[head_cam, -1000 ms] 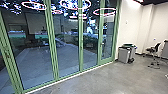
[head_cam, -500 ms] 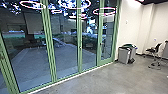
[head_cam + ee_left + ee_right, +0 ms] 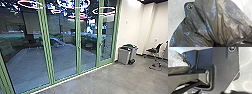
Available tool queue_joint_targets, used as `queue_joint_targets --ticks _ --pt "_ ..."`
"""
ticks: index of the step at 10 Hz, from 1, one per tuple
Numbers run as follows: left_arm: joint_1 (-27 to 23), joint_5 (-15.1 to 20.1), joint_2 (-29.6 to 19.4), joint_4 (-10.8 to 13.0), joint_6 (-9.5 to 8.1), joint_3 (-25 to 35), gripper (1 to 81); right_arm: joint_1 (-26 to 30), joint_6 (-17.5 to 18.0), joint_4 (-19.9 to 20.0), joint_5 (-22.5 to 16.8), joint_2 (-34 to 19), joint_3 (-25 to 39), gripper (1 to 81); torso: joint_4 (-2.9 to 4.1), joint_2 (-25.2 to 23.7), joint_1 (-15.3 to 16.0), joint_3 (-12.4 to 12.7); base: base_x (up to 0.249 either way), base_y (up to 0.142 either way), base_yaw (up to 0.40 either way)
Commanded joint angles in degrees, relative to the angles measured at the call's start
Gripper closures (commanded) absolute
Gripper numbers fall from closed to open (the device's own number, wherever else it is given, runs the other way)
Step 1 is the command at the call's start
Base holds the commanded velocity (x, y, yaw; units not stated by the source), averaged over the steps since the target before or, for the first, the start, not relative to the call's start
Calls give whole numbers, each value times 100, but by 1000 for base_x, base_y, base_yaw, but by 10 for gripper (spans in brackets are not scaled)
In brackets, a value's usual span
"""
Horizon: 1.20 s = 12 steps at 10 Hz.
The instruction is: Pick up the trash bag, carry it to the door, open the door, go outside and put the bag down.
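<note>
Grey-brown plastic of the trash bag (image 3: 221, 22) spreads wide in the left wrist view, its folds drawn together at my left gripper (image 3: 216, 44), which is shut on it. Some of the bag (image 3: 179, 70) also shows in the right wrist view, beside the robot's jointed bar. Whether my right gripper is open or shut cannot be made out. In the head view, the tall glass door (image 3: 98, 45) in a green frame stands closed, with a small handle on its upright. Paved ground (image 3: 35, 62) lies beyond the glass.
Two grey bins (image 3: 124, 56) stand against the white wall right of the glass front. Farther right is a dark wheeled chair (image 3: 155, 50). Grey concrete floor (image 3: 100, 80) runs along the threshold. Ring-shaped lights reflect in the panes.
The head camera has moved a little: the left-hand green posts sit farther left in its picture, while the bins and chair have barely shifted. The door looks the same.
</note>
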Motion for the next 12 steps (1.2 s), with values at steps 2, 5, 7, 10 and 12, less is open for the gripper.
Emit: queue_joint_targets --ticks 2,5,7,10,12 --pt "-359 458 -17 -29 29 -11 811 325 -6 -42 -343 -23 17 10 0 0 0 0 145 -73 0" --pt "-359 458 -17 -29 29 -11 811 325 -15 -42 -343 -23 8 10 0 0 0 0 145 -73 0" --pt "-359 458 -8 -29 38 -11 811 316 -6 -42 -343 -23 -1 10 0 0 0 0 145 -73 0" --pt "-359 457 -8 -29 38 -11 811 316 -6 -42 -343 -15 -1 10 0 0 0 0 145 -73 0" --pt "-358 449 -8 -29 38 -11 811 307 -6 -42 -343 -14 -1 10 0 0 0 0 145 -65 0"
